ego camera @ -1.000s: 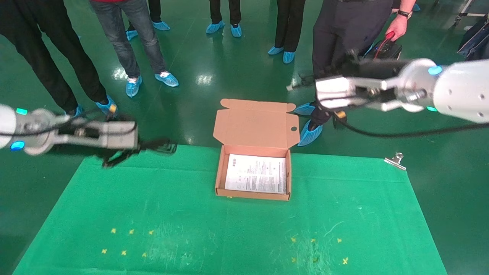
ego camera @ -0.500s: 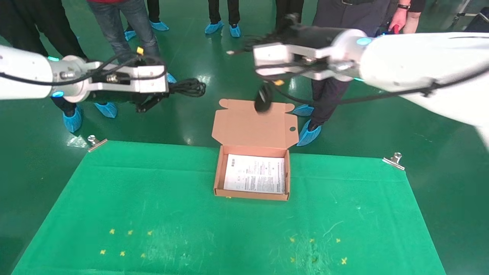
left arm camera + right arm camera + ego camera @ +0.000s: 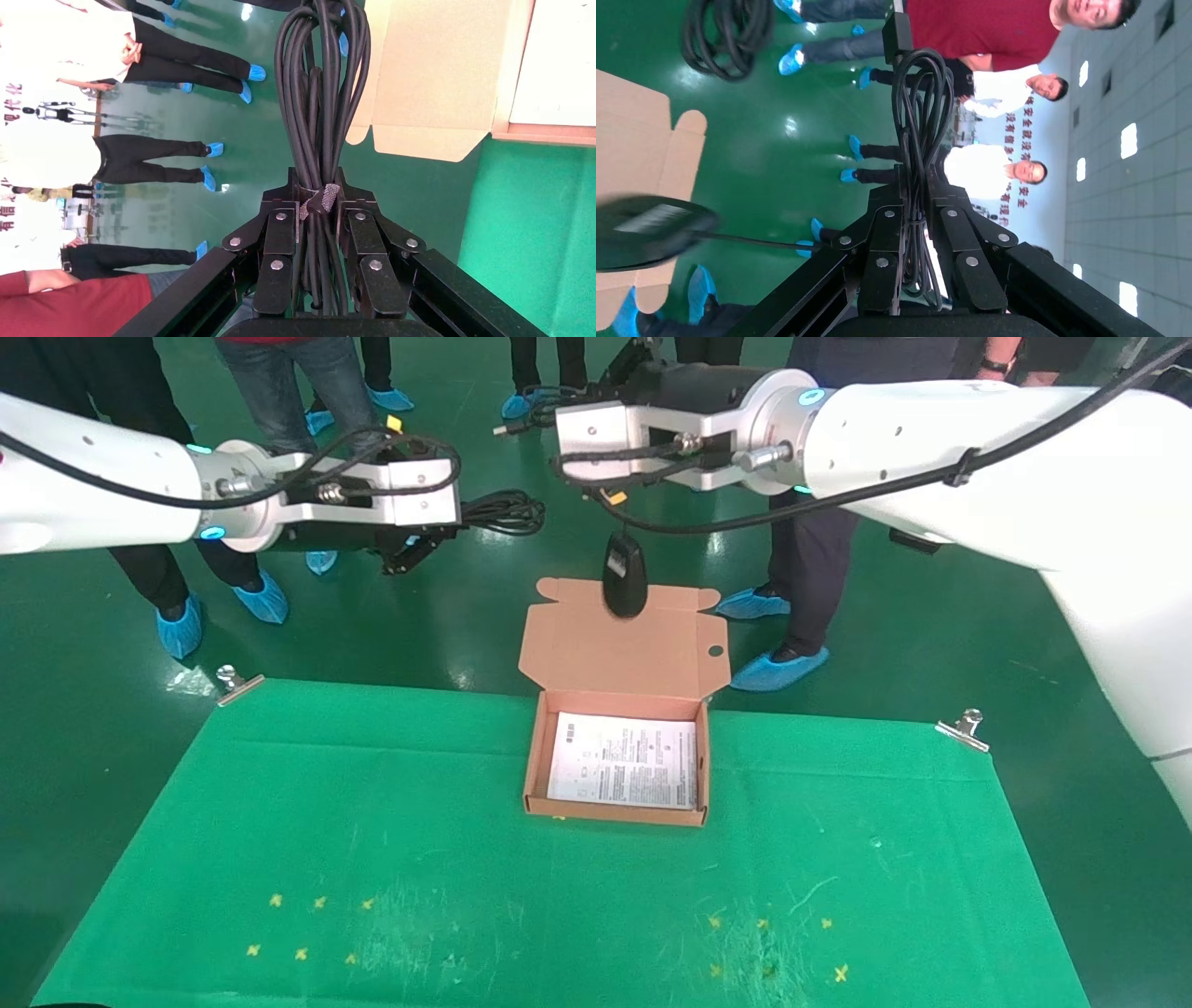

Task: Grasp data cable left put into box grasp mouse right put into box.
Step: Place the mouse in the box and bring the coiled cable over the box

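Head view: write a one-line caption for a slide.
Left claw holds a coiled data cable; right claw grips the cord, dangling the mouse above the open box.

Fine print on the white sheet [image 3: 622, 761] inside the box [image 3: 531, 775], too small to read; nothing else legible.

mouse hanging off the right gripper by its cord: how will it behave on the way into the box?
The right gripper clamps only the bundled cord, so the small black oval mouse dangles and will probably swing. It likely lands loosely in the tan cardboard box.
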